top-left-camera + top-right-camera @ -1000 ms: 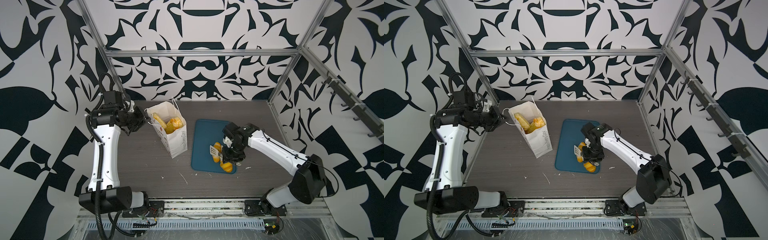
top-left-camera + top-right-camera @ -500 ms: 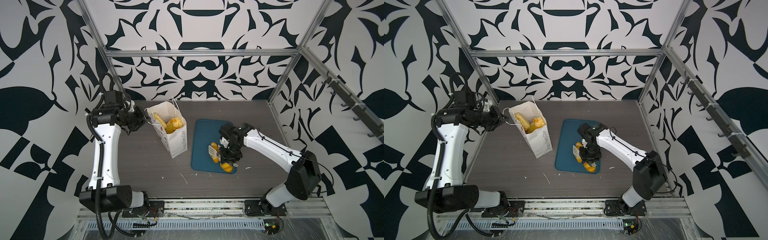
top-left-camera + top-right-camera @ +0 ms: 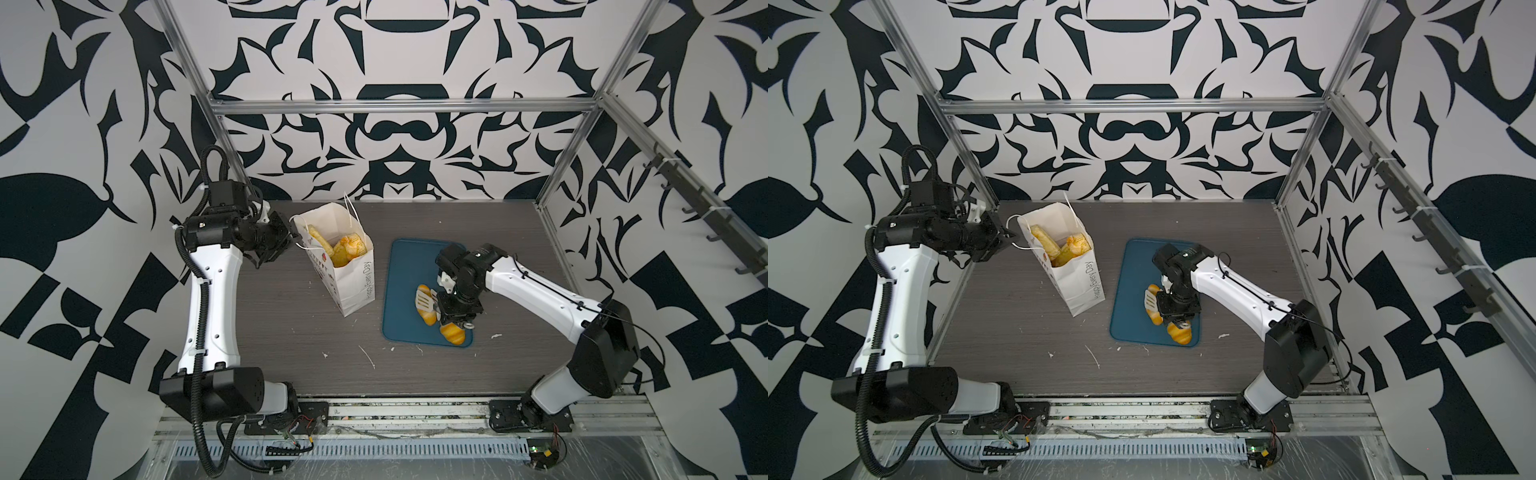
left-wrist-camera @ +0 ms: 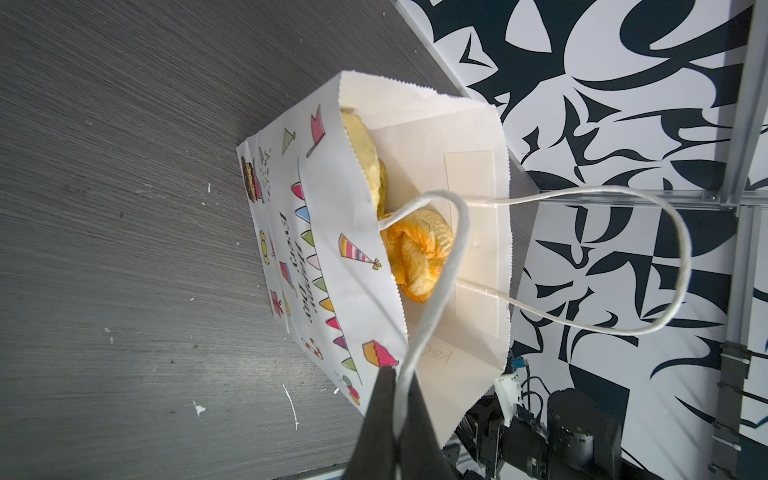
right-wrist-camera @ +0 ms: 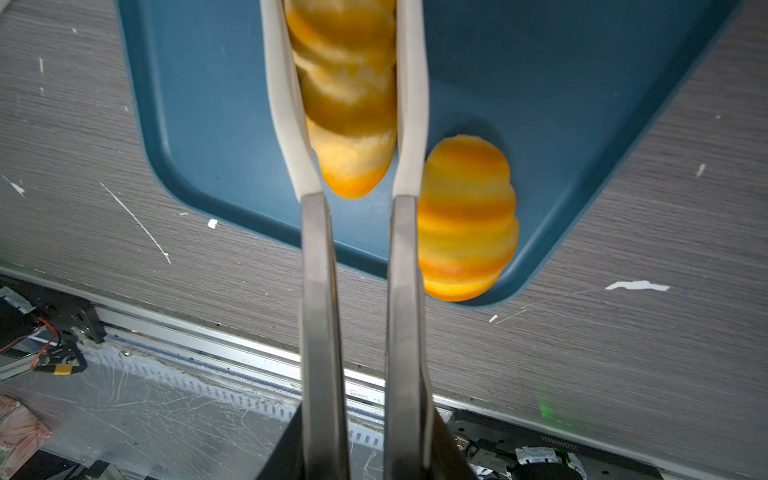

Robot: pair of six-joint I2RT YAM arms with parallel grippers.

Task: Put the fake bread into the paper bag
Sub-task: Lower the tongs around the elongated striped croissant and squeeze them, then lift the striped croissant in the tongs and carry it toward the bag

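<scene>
Blue tray (image 3: 406,266) on a dark wood-grain table (image 3: 291,332), boxed in by black-and-white patterned walls (image 3: 395,62).

The tray lies flat, right of the table's middle in both top views. Steel tongs (image 5: 318,270) with white slotted tips hang over it. White scraps dot the tabletop: a thin streak (image 3: 368,356) near the front, a flake (image 3: 496,335) just right of the tray. Aluminium bars (image 3: 399,104) frame the enclosure. A rail of dark hooks (image 3: 1433,230) lines the right wall. A slotted grey strip (image 3: 374,449) runs beyond the table's front edge.
</scene>
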